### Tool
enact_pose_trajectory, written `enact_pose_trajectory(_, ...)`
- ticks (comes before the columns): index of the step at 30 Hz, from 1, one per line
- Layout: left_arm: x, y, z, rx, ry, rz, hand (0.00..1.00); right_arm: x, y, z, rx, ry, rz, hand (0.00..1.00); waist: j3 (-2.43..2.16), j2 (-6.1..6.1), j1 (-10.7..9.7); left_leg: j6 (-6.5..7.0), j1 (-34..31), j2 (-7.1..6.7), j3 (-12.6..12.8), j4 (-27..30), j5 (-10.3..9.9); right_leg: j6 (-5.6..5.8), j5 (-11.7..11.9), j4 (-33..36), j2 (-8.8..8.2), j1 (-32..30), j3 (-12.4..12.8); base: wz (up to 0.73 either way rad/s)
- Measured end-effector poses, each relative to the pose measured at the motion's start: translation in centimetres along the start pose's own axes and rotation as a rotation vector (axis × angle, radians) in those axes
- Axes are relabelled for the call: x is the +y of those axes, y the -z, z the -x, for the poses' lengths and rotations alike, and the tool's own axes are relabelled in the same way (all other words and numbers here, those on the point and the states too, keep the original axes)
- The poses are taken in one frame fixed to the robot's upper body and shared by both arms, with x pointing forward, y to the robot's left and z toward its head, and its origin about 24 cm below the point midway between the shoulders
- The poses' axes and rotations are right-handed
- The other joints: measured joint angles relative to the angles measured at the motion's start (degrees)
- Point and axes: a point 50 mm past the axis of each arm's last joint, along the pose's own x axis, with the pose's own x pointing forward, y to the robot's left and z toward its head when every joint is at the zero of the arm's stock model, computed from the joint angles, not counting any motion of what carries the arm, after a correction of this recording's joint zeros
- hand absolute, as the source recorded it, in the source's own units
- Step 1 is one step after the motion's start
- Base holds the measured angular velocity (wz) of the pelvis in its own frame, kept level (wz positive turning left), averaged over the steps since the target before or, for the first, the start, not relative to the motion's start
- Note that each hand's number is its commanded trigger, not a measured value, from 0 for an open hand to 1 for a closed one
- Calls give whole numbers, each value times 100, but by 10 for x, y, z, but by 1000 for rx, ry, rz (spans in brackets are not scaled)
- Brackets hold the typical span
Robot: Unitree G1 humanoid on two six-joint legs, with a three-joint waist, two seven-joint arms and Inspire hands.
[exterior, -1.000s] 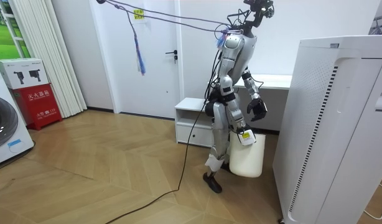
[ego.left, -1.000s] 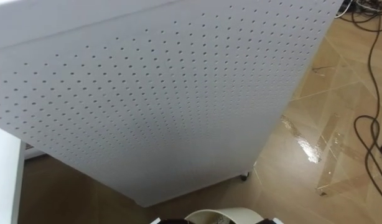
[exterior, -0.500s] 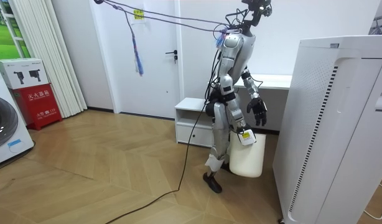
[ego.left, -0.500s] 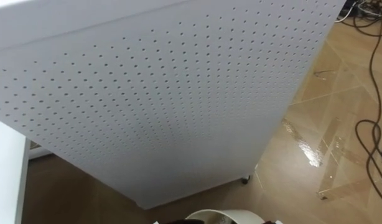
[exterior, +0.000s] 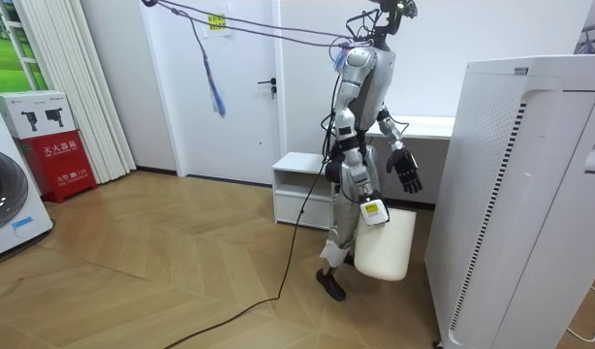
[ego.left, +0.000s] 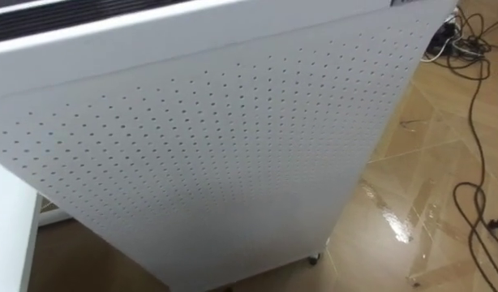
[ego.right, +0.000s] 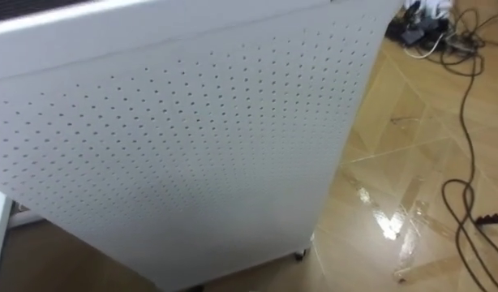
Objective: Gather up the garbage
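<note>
Wood floor [ego.left: 411, 162] along right side of eye views, loose cables [ego.left: 476, 211] looping at right edge. Tall white perforated appliance [ego.left: 216, 162] across most of frame, close ahead. In room view, stands between that appliance at right and low white cabinet [exterior: 302, 189] at centre.

White bin [exterior: 385, 247] hangs tilted by the legs, centre-right of room view. Right hand [exterior: 367, 206] seems curled over its rim. Left hand [exterior: 406, 173] raised just above, fingers spread, holding nothing.

Risks, as judged:
- Bin knocking the appliance panel on a step or turn, given the narrow gap.
- Bin slipping, since tilted and carried by one hand only.
- Foot snagging the cables if walking toward right edge.
</note>
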Motion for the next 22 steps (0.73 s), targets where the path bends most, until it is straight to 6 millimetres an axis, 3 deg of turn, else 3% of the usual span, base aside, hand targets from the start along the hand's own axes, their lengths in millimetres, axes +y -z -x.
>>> enact_pose_trajectory(4,-3,39,19,112,-36,75,0,3,27,11,50,4,-94,100,-54,-120,-98,-2,721,-8,144,-354,-2,47,42,-356,49,645,26,-16)
enact_pose_trajectory(8,2,59,31,175,-94,133,0,0,47,19,93,39,-210,100,-39,-165,-135,-20,1085,-1,216,-468,-16,79,88,-634,106,1032,85,-3)
enact_pose_trajectory(12,7,83,45,236,-214,239,0,-3,65,29,120,92,-344,100,-53,-139,-133,-41,1389,5,312,-660,-36,91,101,-755,128,1253,170,-13)
enact_pose_trajectory(16,5,110,59,306,-359,428,0,1,84,35,190,150,-488,100,-36,-142,-153,-51,1715,2,405,-864,-41,113,113,-866,188,1503,298,-14)
enact_pose_trajectory(22,-4,134,71,352,-528,680,0,13,107,46,270,222,-686,100,-36,-147,-199,-96,1999,1,479,-960,-99,115,114,-1002,233,1724,404,-12)
